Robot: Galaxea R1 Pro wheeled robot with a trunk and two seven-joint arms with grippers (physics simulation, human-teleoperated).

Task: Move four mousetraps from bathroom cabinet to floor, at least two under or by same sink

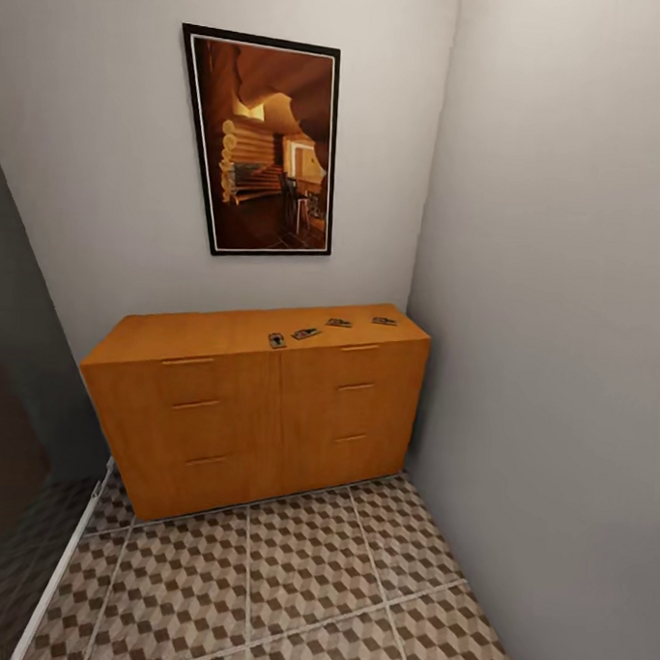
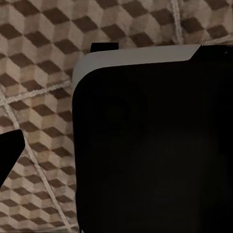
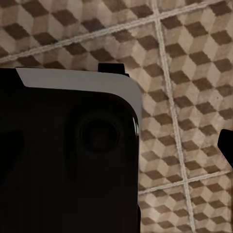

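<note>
**Four mousetraps on cabinet top; none yet moved**

Nearest: the bathroom floor (image 1: pixel 307 580), cube-patterned tiles, seen at 6 o'clock in the head view and in both wrist views beside the robot's dark base (image 2: pixel 155 145). Cabinet (image 1: pixel 258 413), orange-brown, stands in the corner at centre. Mousetraps (image 1: pixel 307 334), four, are lined up on its top toward 1 o'clock. Framed picture (image 1: pixel 262 143) is hung at 12 o'clock. Whether either pincer is open or closed cannot be told. All four placements are judged outstanding.
</note>
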